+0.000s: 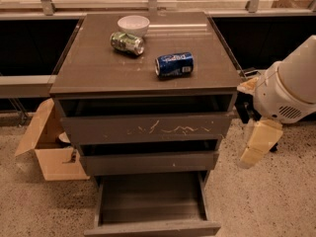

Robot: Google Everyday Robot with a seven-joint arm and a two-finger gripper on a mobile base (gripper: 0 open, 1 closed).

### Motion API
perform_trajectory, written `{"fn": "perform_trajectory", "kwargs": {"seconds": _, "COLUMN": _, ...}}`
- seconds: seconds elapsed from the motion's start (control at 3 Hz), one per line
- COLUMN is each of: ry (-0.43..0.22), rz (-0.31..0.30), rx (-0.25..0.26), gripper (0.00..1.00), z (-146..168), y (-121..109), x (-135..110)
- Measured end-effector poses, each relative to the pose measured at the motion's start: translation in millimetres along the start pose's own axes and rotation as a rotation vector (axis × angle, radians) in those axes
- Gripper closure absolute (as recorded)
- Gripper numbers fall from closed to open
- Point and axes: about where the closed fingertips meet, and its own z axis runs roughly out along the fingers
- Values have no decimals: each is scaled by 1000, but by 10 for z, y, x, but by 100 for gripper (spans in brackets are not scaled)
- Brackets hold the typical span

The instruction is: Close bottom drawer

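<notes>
The bottom drawer (150, 228) of the grey-brown cabinet is pulled out. Its plain front panel sits at the lower edge of the view and its flat grey tray (150, 196) is empty. The white arm (289, 85) reaches in from the right. My beige gripper (257, 143) hangs below it, right of the cabinet at about the height of the middle drawer (148, 162). It is apart from the cabinet and well above the open drawer's front.
The top drawer front (148, 128) carries white scratch marks. On the cabinet top (94, 68) lie a blue can (174, 64), a green can (127, 42) and a white bowl (133, 23). An open cardboard box (49, 149) stands on the floor at the left.
</notes>
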Motion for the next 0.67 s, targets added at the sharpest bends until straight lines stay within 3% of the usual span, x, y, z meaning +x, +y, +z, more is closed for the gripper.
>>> {"fn": "perform_trajectory", "kwargs": {"seconds": 0.33, "ry": 0, "rz": 0, "rx": 0, "gripper": 0, "z": -2, "y": 0, "x": 0}}
{"fn": "perform_trajectory", "kwargs": {"seconds": 0.67, "ry": -28, "rz": -18, "rx": -55, "gripper": 0, "z": 327, "y": 90, "x": 7}}
